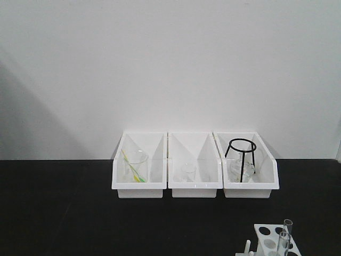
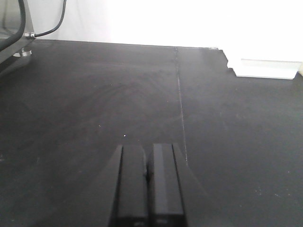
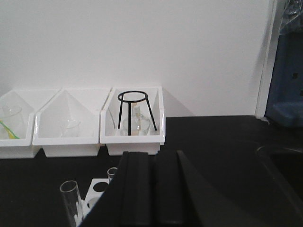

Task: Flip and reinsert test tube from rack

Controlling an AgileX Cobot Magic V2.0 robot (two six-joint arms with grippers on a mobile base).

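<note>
Hovering with the left gripper (image 2: 148,152) low over the black tabletop (image 2: 71,118), pressing its two dark fingers flat together and clasping nothing. Holding the right gripper (image 3: 152,158) likewise closed and empty, pointing it toward the white back wall and the row of storage bins. Finding the rack (image 1: 270,239) sitting on the tabletop at the lower right edge of the front view, in front of the right bin (image 1: 250,188) and well apart from it, partly cut off by the frame. Showing round holes in its white top plate and a short upright peg at its left side. Carrying two clear tubes, both standing upright in holes: the rear test tube (image 1: 288,225) and the front test tube (image 1: 284,244), the pair close together on the rack's right side. Lying, in the right wrist view, just down and left of the right gripper, partly hidden behind its fingers and not touching them. Housing a glass beaker (image 1: 136,165) with a yellow-green stick in the left bin (image 1: 137,188), a small beaker (image 1: 188,173) in the middle bin (image 1: 194,186), and a black tripod stand (image 1: 241,154) over glassware in the right bin.
</note>
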